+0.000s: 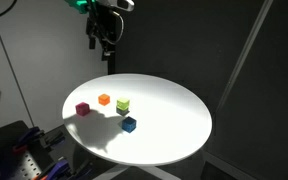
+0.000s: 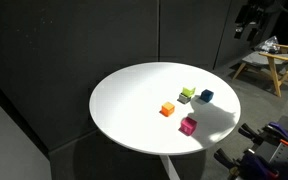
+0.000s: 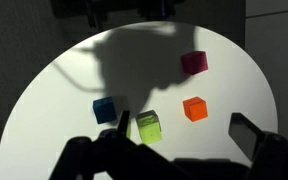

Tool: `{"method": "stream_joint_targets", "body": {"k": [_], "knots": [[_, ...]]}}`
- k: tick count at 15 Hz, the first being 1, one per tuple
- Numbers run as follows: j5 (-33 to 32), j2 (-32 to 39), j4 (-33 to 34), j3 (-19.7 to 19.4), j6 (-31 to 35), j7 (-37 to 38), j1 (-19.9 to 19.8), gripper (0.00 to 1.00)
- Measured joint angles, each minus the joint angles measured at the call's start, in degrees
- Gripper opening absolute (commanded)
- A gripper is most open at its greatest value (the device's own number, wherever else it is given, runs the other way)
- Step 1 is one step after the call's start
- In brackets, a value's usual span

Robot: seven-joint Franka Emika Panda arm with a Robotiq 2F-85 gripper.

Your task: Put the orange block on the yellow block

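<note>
Cubes on the round white table (image 1: 174,130), left to right in an exterior view: magenta cube (image 1: 82,109), orange block (image 1: 104,99), then the yellow block (image 1: 123,104) near it but not touching, with the blue cube (image 1: 129,124) just below that. We see the gripper (image 1: 105,52) hanging at the top of the frame, above the table. In the wrist view its fingers are spread wide, holding nothing.

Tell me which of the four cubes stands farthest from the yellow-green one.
The magenta-pink cube. The orange block and the blue cube sit close beside the yellow block, while it stands apart.
</note>
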Motion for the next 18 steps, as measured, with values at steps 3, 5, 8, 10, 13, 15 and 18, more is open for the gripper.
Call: {"method": "stream_joint_targets", "body": {"k": [3,5,8,10,13,15,18], "knots": [[0.0,-0.11,0.07,-0.01,0.01,0.0,0.0,1.0],[0.0,-0.11,0.07,-0.01,0.01,0.0,0.0,1.0],[0.0,-0.06,-0.07,0.41,0.01,0.0,-0.33,1.0],[-0.14,0.03,-0.17,1.26,0.34,0.17,-0.75,1.0],[-0.95,0.26,-0.23,3.12,1.93,0.85,-0.92,1.0],[-1.91,0.55,-0.23,4.62,3.35,1.94,-0.93,1.0],[-3.92,1.02,-0.29,6.94,6.21,4.08,-0.93,1.0]]}}
